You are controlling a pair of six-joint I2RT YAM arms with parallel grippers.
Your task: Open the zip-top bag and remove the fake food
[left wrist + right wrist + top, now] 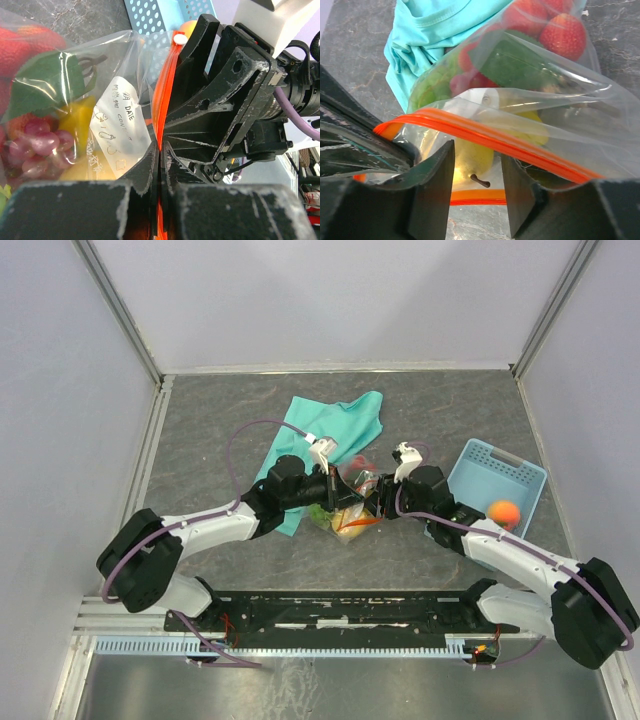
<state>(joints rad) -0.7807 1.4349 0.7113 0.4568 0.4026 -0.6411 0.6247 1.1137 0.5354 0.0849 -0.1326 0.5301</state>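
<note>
Mid-table, beside teal cloth [335,425], lay zip-top bag [350,510], fake food [562,35] inside. Noted left gripper [156,165] clenched on zip strip [165,95]; right gripper [476,172] spread at mouth, pear [470,157] between fingers. Judged best: hold lip taut, pinch pear squarely, avoid snagging plastic.

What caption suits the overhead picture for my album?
Left gripper and right gripper meet at the zip-top bag; a peach lies in the basket.

From the top we can't see the mouth of the zip-top bag [350,515], the left gripper [350,492] and right gripper [376,502] crowd right over it. In the left wrist shot the fake food [40,144] is blurry and cut off at the left edge, and the bag's handwritten label [122,131] is unreadable.
</note>
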